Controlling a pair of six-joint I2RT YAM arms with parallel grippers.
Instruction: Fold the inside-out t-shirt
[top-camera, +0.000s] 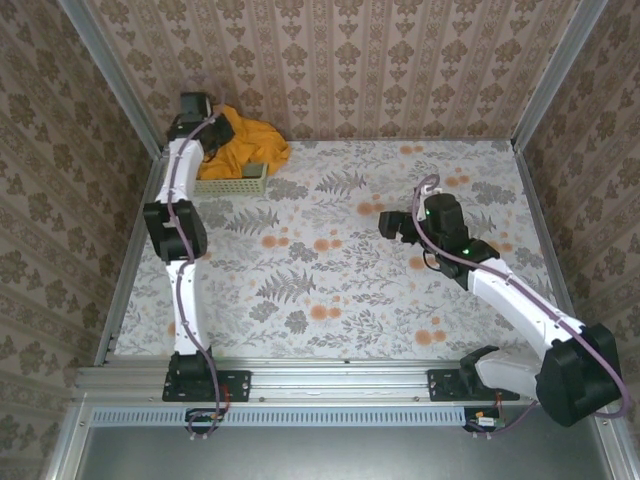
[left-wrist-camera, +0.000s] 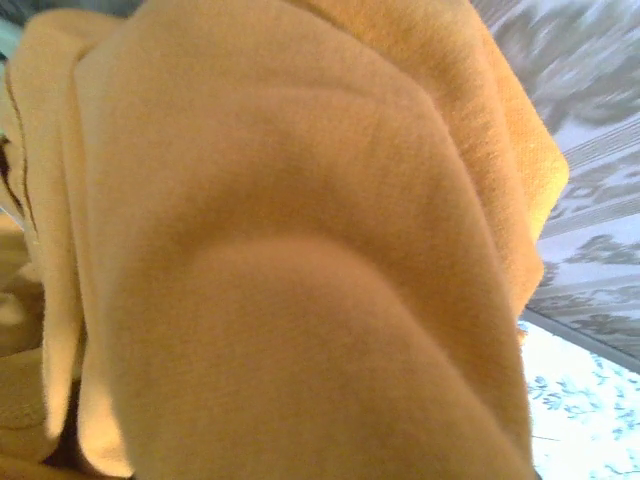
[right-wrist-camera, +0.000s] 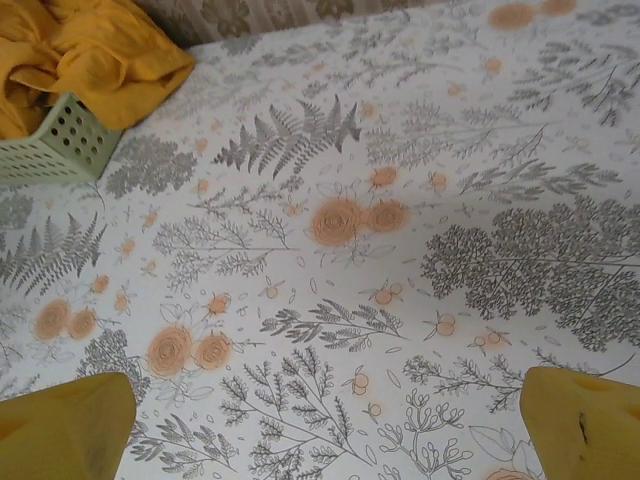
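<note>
**Wallpapered cell, floral desk: shirt pickup at the basket**

Left end effector: jaws together, sunk into the inside-out t-shirt above the mesh basket. Cloth bunches against its camera, so the pinch itself is hidden. Right end effector: jaws apart, empty, over bare desk, well apart from the basket.

Shirt location: heaped in the basket, spilling over its rim onto the desk.

Handling (judged): light, limp, no stiffness. A single pinch should lift a trailing bundle, and folds could snag on the basket rim. A hem or shoulder seam would be the better hold; neither can be picked out.

Look: orange-yellow, soft knit, plain face outward, heavily crumpled.
</note>
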